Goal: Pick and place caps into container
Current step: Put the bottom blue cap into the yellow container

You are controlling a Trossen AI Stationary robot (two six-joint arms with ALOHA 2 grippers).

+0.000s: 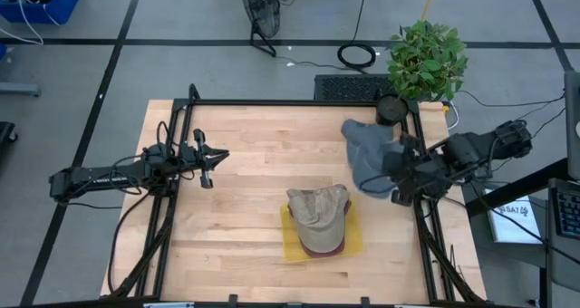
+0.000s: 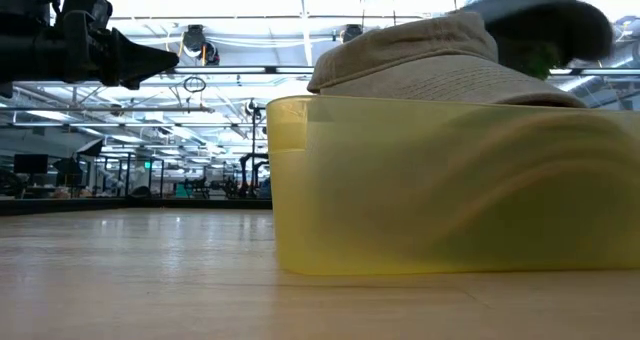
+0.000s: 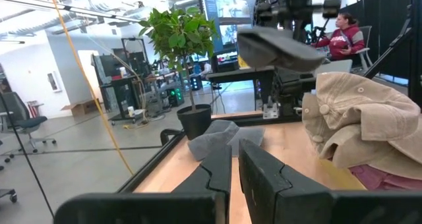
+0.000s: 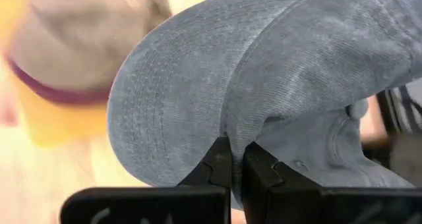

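Note:
My right gripper [image 4: 231,163] is shut on a grey-blue cap [image 1: 367,158] and holds it in the air at the table's right side, near the far corner. In the left wrist view the cap's brim [image 3: 277,49] floats above the table. The yellow container [image 1: 294,240] sits at the middle near edge. A khaki cap [image 1: 319,208] lies in it on top of a maroon cap [image 1: 324,247]. Another grey-blue cap [image 3: 221,138] lies on the wood by the pot. My left gripper [image 1: 207,158] waits shut at the left, holding nothing. My right gripper pinches the grey-blue cap between its two fingers where the brim meets the crown [image 4: 224,128]. The fingers slant down from above on the table's right side. The cap is lifted clear of the table, its brim [image 4: 175,92] spreading away from the fingers.
A black pot [image 1: 391,109] with a green plant [image 1: 426,59] stands at the far right corner, close to the lifted cap. Black frame rails [image 1: 299,102] border the wooden table. Bare wood lies between the left gripper and the container. A person [image 3: 339,36] sits beyond the table.

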